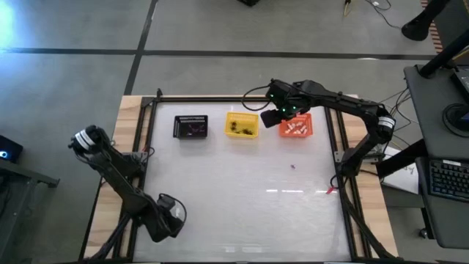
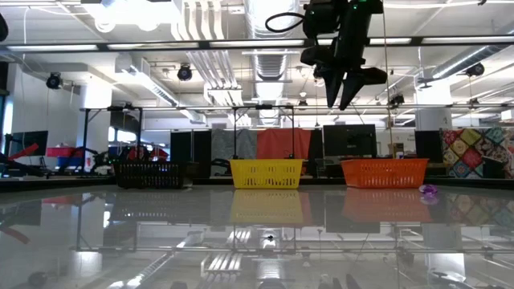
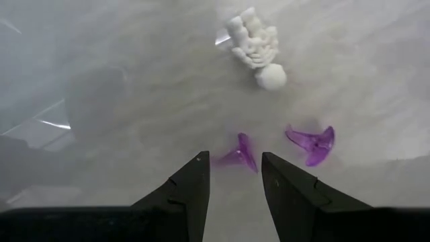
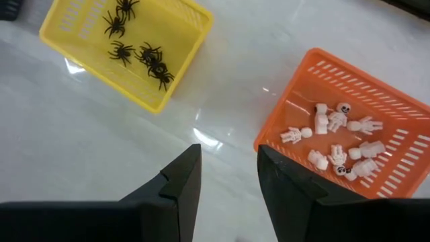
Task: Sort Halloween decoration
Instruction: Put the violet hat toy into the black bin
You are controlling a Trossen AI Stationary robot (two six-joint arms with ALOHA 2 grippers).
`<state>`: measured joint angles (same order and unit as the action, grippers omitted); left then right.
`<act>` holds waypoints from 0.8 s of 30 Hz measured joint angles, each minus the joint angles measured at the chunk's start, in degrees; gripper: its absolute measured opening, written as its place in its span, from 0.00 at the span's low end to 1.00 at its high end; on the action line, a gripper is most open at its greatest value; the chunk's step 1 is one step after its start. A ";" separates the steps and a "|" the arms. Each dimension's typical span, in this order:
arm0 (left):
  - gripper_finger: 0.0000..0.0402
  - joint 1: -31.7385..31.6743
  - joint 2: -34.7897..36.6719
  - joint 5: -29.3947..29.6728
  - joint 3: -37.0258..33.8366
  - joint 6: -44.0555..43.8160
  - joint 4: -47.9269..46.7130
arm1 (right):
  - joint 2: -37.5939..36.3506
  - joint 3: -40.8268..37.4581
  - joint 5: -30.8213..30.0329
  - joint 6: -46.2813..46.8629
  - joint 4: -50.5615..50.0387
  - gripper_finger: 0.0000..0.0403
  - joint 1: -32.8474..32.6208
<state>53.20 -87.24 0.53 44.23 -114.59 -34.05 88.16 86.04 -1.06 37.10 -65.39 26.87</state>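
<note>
Hovering between baskets, right hand [image 1: 272, 116] open, empty; white skeleton trinkets [image 4: 339, 141] in orange basket [image 4: 403, 171], black spiders [image 4: 138, 42] in yellow basket [image 4: 64, 23].

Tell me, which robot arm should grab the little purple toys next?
Probably the left. Its open left gripper hovers right over a purple trinket, with another beside it. The right gripper is away between the yellow basket and orange basket.
</note>
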 joint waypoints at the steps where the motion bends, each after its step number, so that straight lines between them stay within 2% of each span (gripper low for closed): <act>1: 0.29 -0.04 -0.36 0.01 0.00 0.00 0.06 | 0.00 0.00 0.02 0.00 0.06 0.34 0.00; 12: 0.27 -0.14 -2.47 -0.21 0.24 1.58 0.04 | 0.00 0.00 0.00 0.00 0.15 0.33 0.00; 21: 0.04 -0.21 -2.52 0.06 0.24 3.93 -0.43 | 0.00 0.00 0.00 0.00 0.15 0.32 0.00; 24: 0.01 -0.21 -2.51 0.07 0.24 4.53 -0.41 | 0.00 0.00 0.00 0.00 0.16 0.32 0.00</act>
<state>52.99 -89.74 0.60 44.47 -110.06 -34.46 88.16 86.04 -1.06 37.10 -65.23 26.87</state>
